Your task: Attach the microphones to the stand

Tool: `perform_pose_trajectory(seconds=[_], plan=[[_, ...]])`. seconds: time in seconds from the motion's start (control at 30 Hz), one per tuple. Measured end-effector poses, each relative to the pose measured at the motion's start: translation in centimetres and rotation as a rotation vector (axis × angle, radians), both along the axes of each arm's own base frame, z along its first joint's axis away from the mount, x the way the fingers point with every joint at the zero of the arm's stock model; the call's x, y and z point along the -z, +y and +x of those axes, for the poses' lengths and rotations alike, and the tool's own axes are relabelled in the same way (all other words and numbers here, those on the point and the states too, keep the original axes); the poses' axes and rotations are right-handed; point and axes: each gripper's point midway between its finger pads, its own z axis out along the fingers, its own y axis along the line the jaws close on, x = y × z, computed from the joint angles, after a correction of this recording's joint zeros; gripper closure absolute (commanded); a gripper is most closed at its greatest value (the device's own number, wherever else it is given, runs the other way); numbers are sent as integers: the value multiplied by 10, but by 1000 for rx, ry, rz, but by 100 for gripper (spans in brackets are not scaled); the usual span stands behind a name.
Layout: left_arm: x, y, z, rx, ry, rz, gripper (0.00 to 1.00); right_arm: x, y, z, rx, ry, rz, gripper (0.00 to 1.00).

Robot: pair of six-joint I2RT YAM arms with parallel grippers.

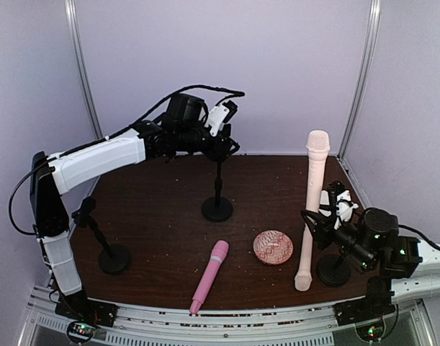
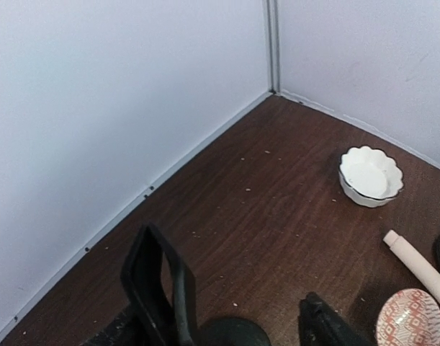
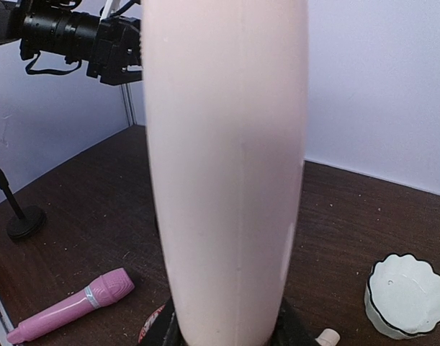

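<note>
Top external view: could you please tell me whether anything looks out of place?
The bright pink plastic microphone lies flat on the dark wooden table, unmounted; the pale peach-cream plastic microphone leans, held by the right end effector.

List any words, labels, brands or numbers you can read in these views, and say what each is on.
None can be read. The pink microphone, the peach microphone and the stands show no print. The round dish bears only a pattern, no letters.
</note>
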Motion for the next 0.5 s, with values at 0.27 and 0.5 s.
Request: perform_pose_trajectory(seconds=[0.27, 0.5], plan=[[-4, 17, 13, -219, -32, 11, 31, 1, 1, 2, 5, -1, 9, 99], [-15, 31, 10, -288, -39, 5, 33, 5, 6, 2, -9, 7, -2, 98]])
